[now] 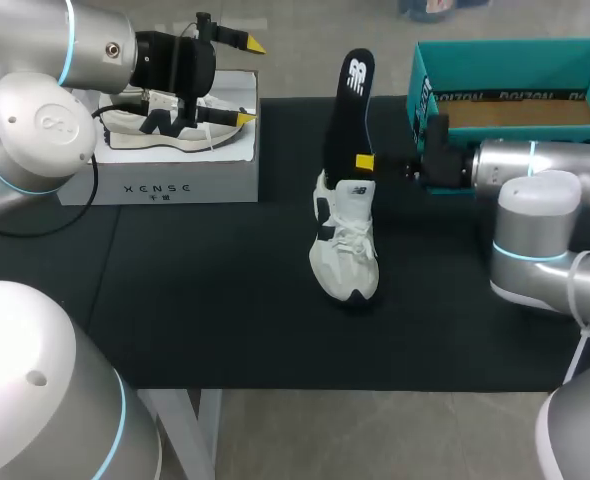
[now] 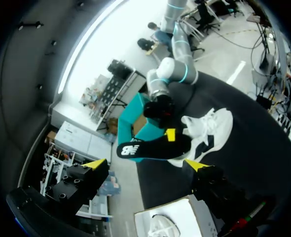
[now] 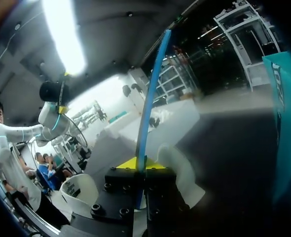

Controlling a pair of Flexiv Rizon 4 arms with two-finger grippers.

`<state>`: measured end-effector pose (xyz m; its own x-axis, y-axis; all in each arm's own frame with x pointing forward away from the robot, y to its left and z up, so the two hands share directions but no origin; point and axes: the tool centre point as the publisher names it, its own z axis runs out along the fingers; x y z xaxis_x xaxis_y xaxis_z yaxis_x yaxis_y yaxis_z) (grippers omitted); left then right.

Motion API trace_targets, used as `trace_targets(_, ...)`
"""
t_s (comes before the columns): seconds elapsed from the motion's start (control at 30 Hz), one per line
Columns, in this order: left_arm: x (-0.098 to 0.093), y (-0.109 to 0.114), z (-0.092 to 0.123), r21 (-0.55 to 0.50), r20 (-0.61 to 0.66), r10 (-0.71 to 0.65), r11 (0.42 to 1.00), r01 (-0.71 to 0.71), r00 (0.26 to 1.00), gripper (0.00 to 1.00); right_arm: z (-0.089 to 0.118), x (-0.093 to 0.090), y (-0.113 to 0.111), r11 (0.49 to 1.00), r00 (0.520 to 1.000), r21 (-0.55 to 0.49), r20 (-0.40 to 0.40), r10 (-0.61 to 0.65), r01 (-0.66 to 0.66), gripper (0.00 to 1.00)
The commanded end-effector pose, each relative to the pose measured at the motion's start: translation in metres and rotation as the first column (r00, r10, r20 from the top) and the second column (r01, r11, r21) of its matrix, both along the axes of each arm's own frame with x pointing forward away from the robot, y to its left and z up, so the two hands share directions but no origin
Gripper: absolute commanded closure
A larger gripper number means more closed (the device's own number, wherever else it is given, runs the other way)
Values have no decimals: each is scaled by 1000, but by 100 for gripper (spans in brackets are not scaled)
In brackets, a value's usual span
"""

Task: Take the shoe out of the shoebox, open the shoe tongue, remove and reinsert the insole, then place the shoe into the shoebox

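Black insole [image 1: 356, 95], out of the shoe [image 1: 345, 250], sits clamped in my right gripper [image 1: 367, 162]. Reinsertion and boxing remain, I judge; left gripper [image 1: 247, 82] gapes.

The shoe [image 1: 343, 250] stands in the middle of the table [image 1: 195, 310], the insole [image 1: 350, 105] upright above its heel. The shoebox [image 1: 515, 65] sits behind right, another box [image 1: 175, 185] behind left.

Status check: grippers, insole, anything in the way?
Right gripper shut on insole, held upright over shoe. Left gripper open, above white box. Nothing blocking shoebox.
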<state>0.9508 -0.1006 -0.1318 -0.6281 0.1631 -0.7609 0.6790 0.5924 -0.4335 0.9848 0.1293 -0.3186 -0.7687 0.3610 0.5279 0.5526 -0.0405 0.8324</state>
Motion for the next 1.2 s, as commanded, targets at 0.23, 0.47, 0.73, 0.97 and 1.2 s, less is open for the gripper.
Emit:
trace_targets(0.23,0,-1,0,4,-1,1,1000,-1,1000,0,-16,-9,0,1000,999,-17,-48,19,-19,100)
trace_targets(0.47,0,-1,0,4,-1,1,1000,-1,1000,0,-26,-17,3,999,996,-29,-85,39,-41,100)
trace_targets(0.73,0,-1,0,4,-1,1,1000,-1,1000,0,-41,-26,2,1000,990,-24,-137,14,-17,100)
trace_targets(0.97,0,-1,0,4,-1,1,1000,-1,1000,0,-32,-16,-3,999,994,-32,-113,4,-8,65)
trace_targets(1.2,0,-1,0,4,-1,1,1000,-1,1000,0,-27,-8,-3,998,996,-55,-93,9,-14,71)
